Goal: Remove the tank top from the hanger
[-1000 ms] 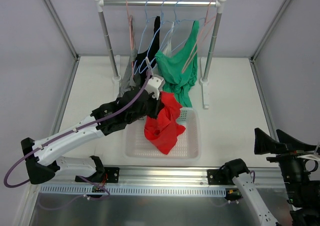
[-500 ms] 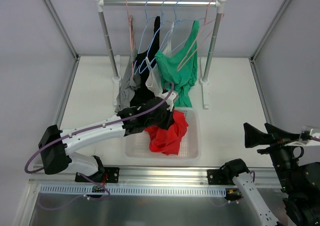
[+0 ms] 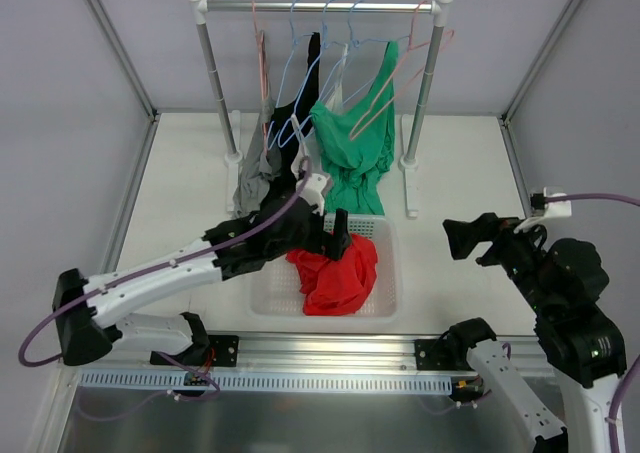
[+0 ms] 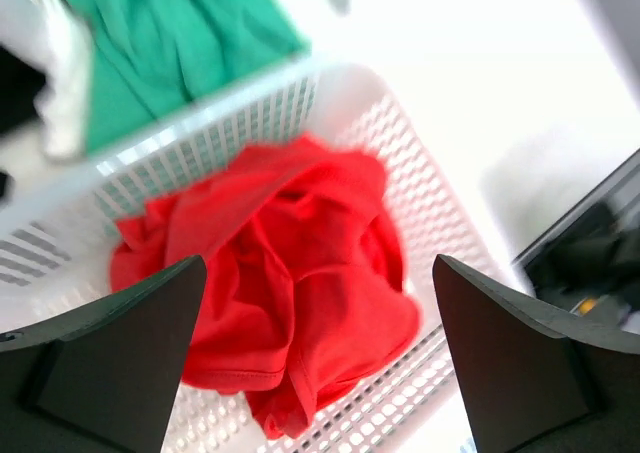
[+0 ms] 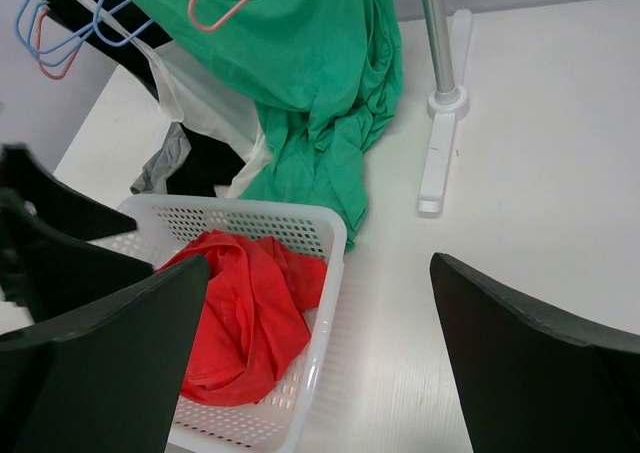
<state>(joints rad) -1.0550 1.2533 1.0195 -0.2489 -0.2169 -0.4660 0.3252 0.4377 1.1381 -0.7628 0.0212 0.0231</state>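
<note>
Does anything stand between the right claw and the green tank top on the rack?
Nothing visible does. The green tank top hangs in open view ahead of the right claw; the rack post stands to its side.

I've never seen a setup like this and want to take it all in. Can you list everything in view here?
rack: one, silver with white caps, back of the table
hangers: several, pink and blue, on the rack
green top: one, hanging on the rack's right side
black top: one, hanging left of the green one
white top: one, between black and green
grey top: one, hanging furthest left
red top: one, crumpled in the basket
basket: one, white, in front of the rack
table: one, white
left gripper: one, black, open above the basket
right gripper: one, black, open, right of the basket
</note>
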